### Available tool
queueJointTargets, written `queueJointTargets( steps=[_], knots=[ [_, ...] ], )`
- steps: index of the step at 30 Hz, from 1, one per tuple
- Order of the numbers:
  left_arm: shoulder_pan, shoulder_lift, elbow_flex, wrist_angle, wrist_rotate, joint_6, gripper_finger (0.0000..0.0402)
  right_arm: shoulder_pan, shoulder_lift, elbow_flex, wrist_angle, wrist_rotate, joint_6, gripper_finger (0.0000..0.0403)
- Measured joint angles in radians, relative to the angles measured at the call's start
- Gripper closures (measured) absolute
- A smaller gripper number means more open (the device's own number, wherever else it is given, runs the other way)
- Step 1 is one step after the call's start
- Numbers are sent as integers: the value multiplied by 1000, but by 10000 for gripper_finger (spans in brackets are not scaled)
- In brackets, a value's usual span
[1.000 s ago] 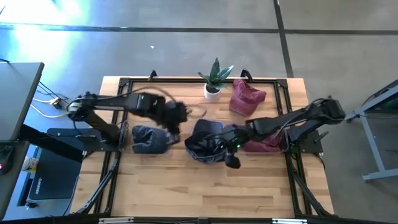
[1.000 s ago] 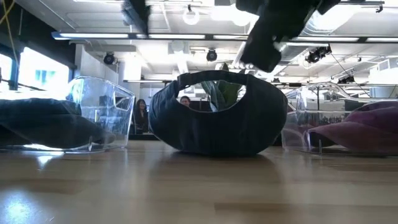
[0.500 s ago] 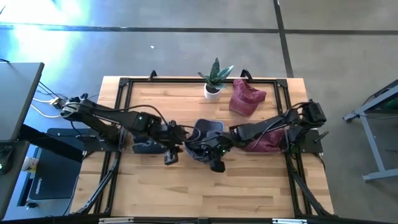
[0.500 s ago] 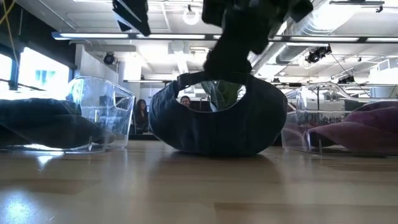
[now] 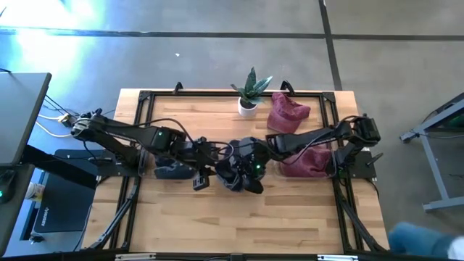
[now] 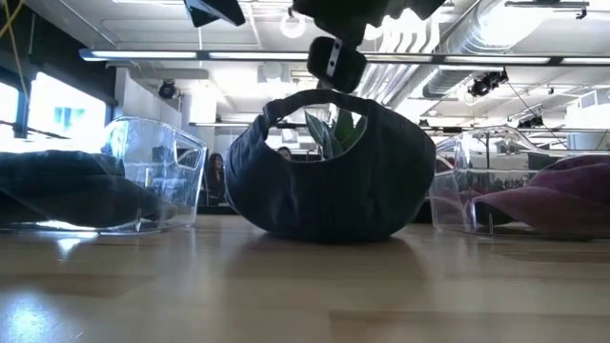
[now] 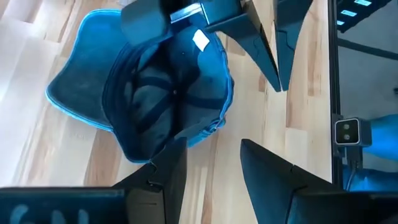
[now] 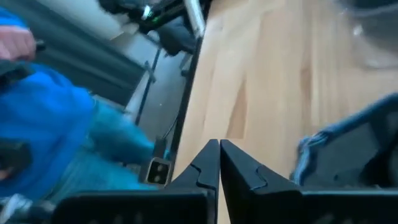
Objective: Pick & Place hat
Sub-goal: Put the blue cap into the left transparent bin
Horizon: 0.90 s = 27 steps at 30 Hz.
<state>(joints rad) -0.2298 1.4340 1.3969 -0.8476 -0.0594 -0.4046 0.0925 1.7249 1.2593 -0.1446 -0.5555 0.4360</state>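
Hat [image 5: 239,168] at table [image 5: 181,217] centre; plant [image 5: 249,93] at 12 o'clock from it, one bin [image 5: 168,165] at 9, another bin [image 5: 308,161] at 3.

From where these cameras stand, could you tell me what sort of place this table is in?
Most likely a robotics lab or open workshop. The wooden table stands on a bare concrete floor, exposed ducts and strip lights run across the ceiling, and people sit at desks in the background.
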Motion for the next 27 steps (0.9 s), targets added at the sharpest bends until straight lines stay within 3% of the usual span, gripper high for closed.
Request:
queueJointTargets(
  steps=[6,10,15,18,21,25,27],
  knots=[
    [0,0,1,-57,1,-11,257,24,-1,-1,-77,169,-48,381],
    [0,0,1,-90,1,-11,257,36,4,-1,-123,252,-98,318],
    [0,0,1,-97,2,-5,257,40,50,-1,-156,263,-157,218],
    [0,0,1,-99,2,4,257,62,81,-2,-164,307,-214,201],
    [0,0,1,-102,2,6,257,75,89,-2,-145,312,-219,237],
    [0,0,1,-101,2,6,257,71,87,-2,-127,263,-166,357],
    [0,0,1,-102,2,6,257,63,85,-2,-102,197,-117,388]
  ],
)
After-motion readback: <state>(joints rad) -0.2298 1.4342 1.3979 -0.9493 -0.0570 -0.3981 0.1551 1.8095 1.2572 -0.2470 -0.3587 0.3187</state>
